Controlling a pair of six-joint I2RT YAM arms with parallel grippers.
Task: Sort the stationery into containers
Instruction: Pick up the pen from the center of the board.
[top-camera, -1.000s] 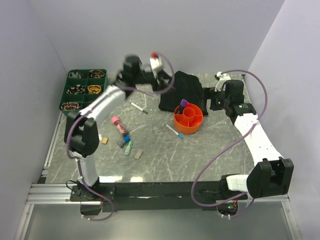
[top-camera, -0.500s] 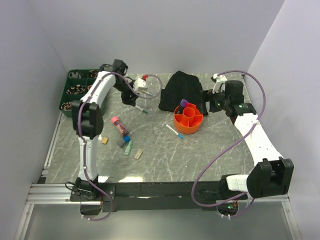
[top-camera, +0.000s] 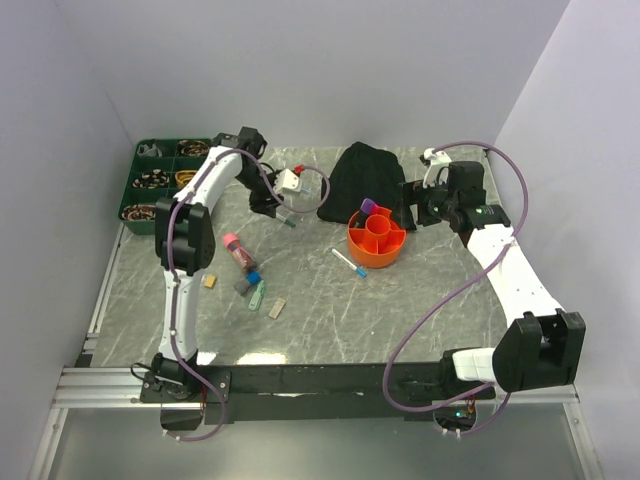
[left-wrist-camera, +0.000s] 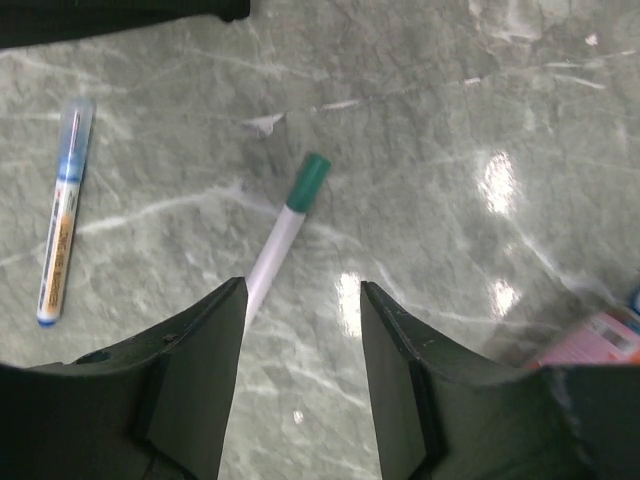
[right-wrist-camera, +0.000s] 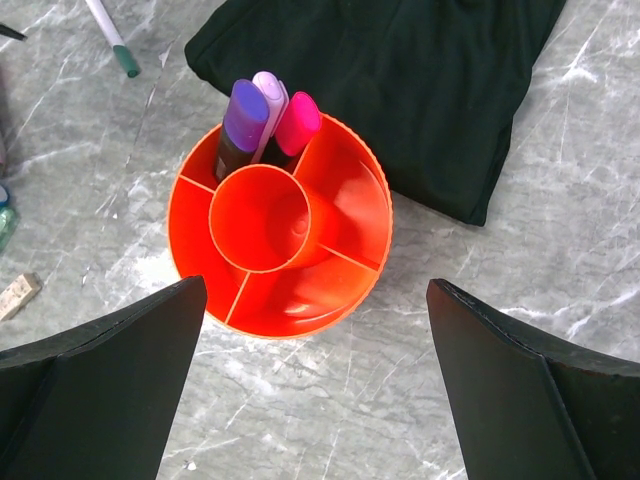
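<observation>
left arm has swung its wrist across since half a second ago, so the left gripper (left-wrist-camera: 300, 295) now hangs right over the thin white pen with a green cap (left-wrist-camera: 285, 235). right arm hasn't budged.

the left fingers (left-wrist-camera: 195, 370) are parted a fair bit and have hold of nothing. in the left wrist view the pen's shaft runs out from between them toward 1 o'clock, cap at the far end. it passes close by the finger on the 9 o'clock side, can't tell if it touches. a second white pen with a blue cap (left-wrist-camera: 62, 215) lies well apart at 9 o'clock, and a loose pink-capped tube (left-wrist-camera: 590, 340) peeks in at the 4 o'clock corner.

the right gripper (right-wrist-camera: 312, 290) hovers above the round orange plastic tub with inner dividers (right-wrist-camera: 345, 200), fingers spread wide, empty. a purple marker (right-wrist-camera: 240, 125), a pale lilac marker (right-wrist-camera: 268, 95) and a pink-capped marker (right-wrist-camera: 297, 120) stand in the tub's 11 o'clock compartment. the black fabric heap (right-wrist-camera: 400, 90) butts up against the tub at 1 o'clock.

from the top view the green-capped pen sits at 10 o'clock of the tub. the dark green six-compartment tray (top-camera: 175, 142) is in the table's 10 o'clock corner, with coiled rubber bands (top-camera: 155, 180) in it. one tan eraser (top-camera: 210, 281) and another tan eraser (top-camera: 277, 309) lie out at 8 o'clock of the tub.
</observation>
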